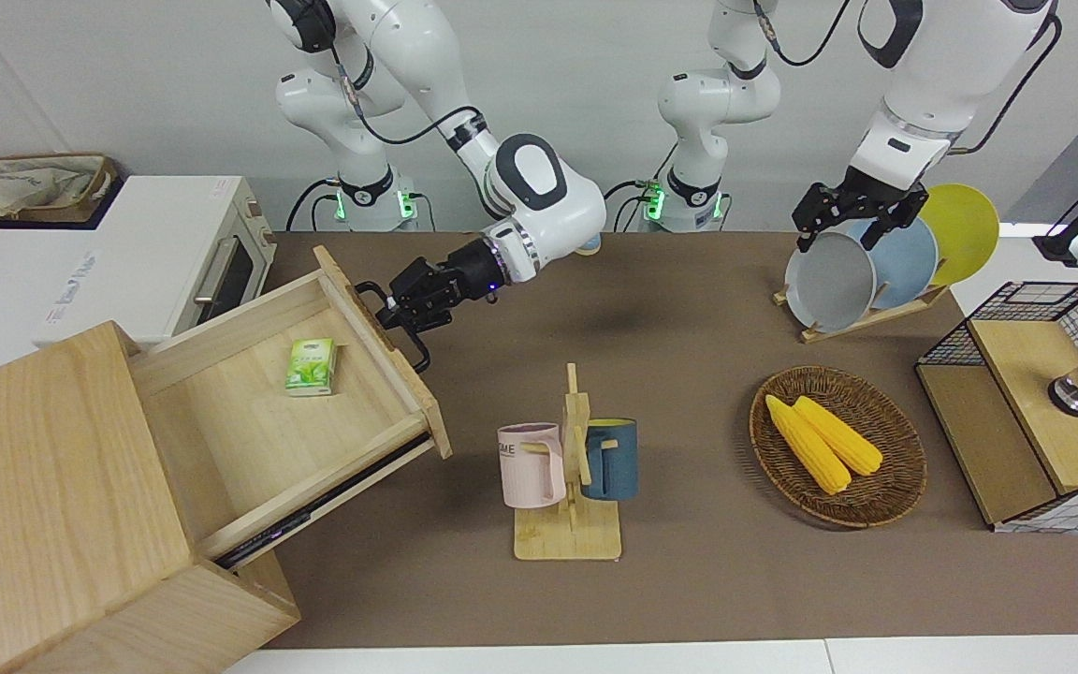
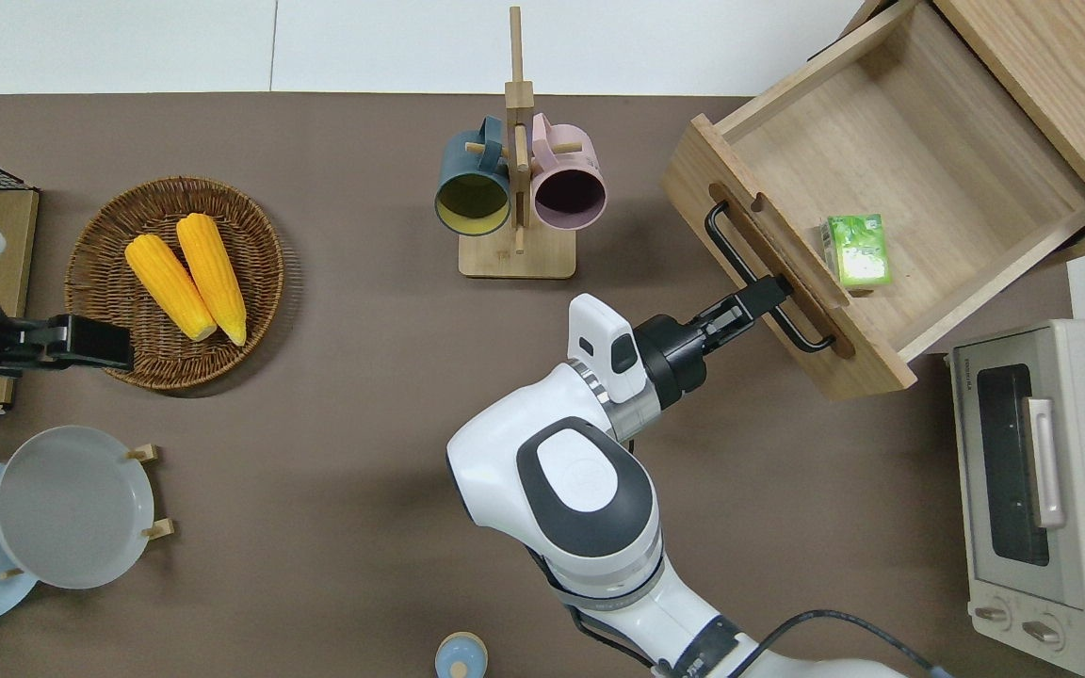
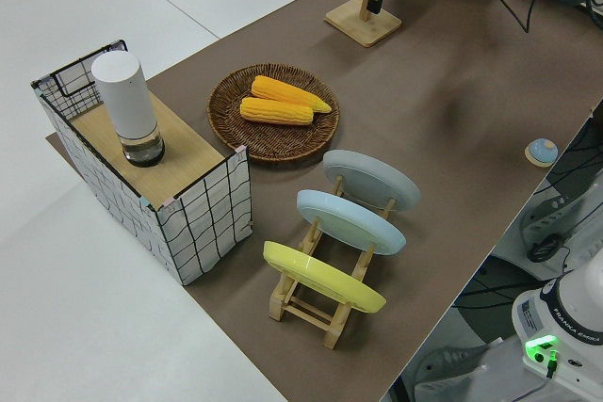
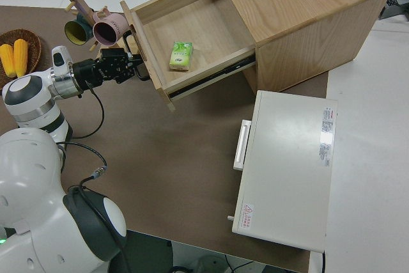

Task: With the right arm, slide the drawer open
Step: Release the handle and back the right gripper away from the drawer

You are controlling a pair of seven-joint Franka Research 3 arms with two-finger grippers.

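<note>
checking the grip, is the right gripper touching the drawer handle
Touching. In the overhead view the right gripper has its fingers closed around the black handle of the open drawer, with no gap showing between them.

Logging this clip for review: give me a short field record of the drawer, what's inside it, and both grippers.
drawer: pulled far out of the pale-wood cabinet
drawer contents: one small green box, near the drawer front
bar handle: black, held by the right gripper
right gripper: shut on the bar handle
left gripper: parked
</note>
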